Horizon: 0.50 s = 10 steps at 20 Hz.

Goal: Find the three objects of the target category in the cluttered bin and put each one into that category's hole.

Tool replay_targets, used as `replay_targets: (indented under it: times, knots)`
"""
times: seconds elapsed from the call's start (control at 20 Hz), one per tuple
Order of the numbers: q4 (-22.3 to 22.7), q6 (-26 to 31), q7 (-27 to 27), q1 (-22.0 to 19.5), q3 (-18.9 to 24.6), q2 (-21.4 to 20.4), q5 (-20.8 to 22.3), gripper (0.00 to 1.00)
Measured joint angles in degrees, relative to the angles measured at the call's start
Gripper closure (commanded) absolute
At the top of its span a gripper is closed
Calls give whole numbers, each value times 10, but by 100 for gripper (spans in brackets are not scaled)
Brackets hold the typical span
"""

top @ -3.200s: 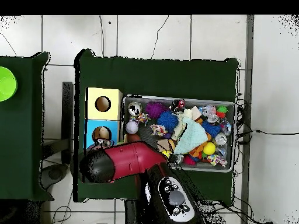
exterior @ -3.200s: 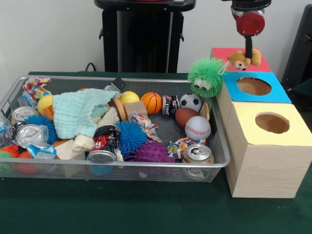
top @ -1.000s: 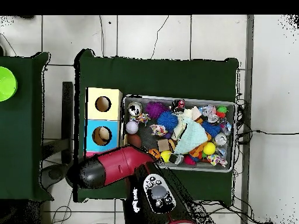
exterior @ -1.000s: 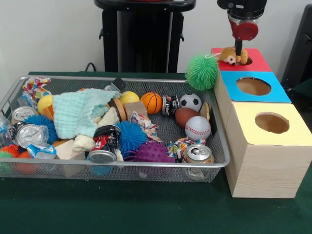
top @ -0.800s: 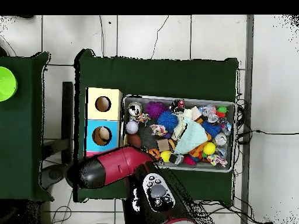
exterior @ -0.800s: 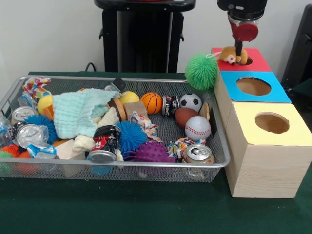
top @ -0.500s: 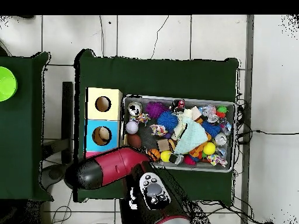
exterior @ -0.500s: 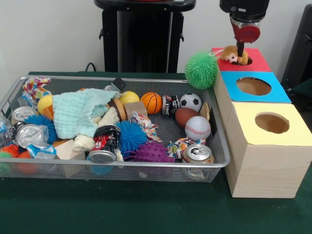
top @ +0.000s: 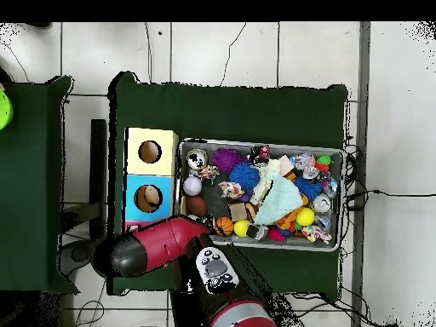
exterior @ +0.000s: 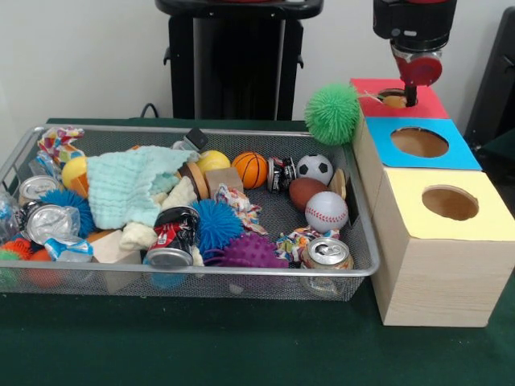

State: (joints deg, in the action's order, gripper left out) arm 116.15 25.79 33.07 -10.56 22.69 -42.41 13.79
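Observation:
My gripper (exterior: 410, 95) hangs over the far box with the red top (exterior: 430, 104), its tip just above that box's round hole. A small brown plush monkey (exterior: 393, 100) sits low in the hole with only its top showing. A string ties it to a green fuzzy puff (exterior: 332, 112), which rests against the red box's left side, above the wire bin's (exterior: 193, 273) far corner. Whether the gripper still holds the monkey is not clear. From overhead, the red arm (top: 162, 245) covers the gripper and the red box.
A blue-topped box (exterior: 463, 153) and a yellow-topped box (exterior: 483, 221) stand in a row nearer than the red one. The bin holds a basketball (exterior: 249, 170), soccer ball (exterior: 315, 169), football (exterior: 306, 193), baseball (exterior: 326, 211), cans, spiky balls and a teal cloth (exterior: 129, 185).
The gripper carried the monkey and puff from above the blue box back to the red box. The monkey has sunk into the hole, and the gripper has shifted slightly right.

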Motion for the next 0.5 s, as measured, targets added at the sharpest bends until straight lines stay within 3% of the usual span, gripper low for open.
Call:
replay_targets:
  times: [0.5]
  knots:
    - [0,-9,0,4,-5,8,-11,100]
